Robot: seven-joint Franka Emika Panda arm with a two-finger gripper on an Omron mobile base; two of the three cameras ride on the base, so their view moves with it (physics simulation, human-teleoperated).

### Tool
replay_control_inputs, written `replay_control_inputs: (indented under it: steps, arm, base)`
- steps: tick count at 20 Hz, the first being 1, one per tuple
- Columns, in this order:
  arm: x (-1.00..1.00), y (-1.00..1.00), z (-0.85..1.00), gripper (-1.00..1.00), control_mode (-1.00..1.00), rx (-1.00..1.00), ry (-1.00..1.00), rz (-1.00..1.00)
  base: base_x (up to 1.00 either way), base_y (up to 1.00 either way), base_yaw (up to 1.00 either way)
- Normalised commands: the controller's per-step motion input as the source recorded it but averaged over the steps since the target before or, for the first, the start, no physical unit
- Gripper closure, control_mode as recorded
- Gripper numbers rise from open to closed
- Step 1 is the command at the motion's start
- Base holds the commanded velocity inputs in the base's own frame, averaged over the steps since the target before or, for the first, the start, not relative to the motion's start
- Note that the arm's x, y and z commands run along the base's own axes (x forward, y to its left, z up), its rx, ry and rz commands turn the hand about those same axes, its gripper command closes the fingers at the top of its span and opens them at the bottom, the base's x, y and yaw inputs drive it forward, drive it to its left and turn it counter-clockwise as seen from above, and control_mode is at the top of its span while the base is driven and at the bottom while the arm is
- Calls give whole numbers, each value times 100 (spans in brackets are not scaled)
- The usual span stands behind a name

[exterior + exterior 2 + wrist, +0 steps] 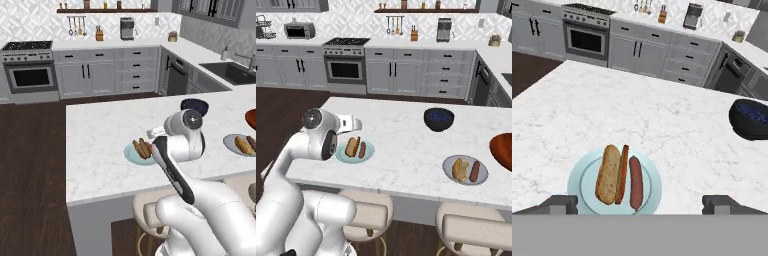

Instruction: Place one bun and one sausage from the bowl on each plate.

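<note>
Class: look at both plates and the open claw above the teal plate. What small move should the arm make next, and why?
Probably lift the claw straight up and away. It is open and holds nothing, the teal plate below it carries a bun and a sausage, and the grey plate also holds a bun and a sausage, so the task looks done.

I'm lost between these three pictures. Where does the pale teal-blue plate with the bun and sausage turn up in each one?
Left base view: teal-blue plate sits at centre, partly hidden behind the white arm.
Right base view: left of centre, near the counter's front edge, beside the arm.
Hand view: lower centre, between the open tool's fingertips.
Shared landmark: the dark blue bowl, farther back on the counter in all three.
</note>
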Motion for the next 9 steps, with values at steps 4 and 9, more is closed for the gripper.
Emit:
replay_control_inputs:
  steps: [4, 9]
  arm:
    - [-2, 94, 59, -100, -100, -45, 28, -14]
    - [27, 98, 5, -100, -100, -49, 53, -13]
  base:
    - [0, 0, 0]
    - [0, 0, 0]
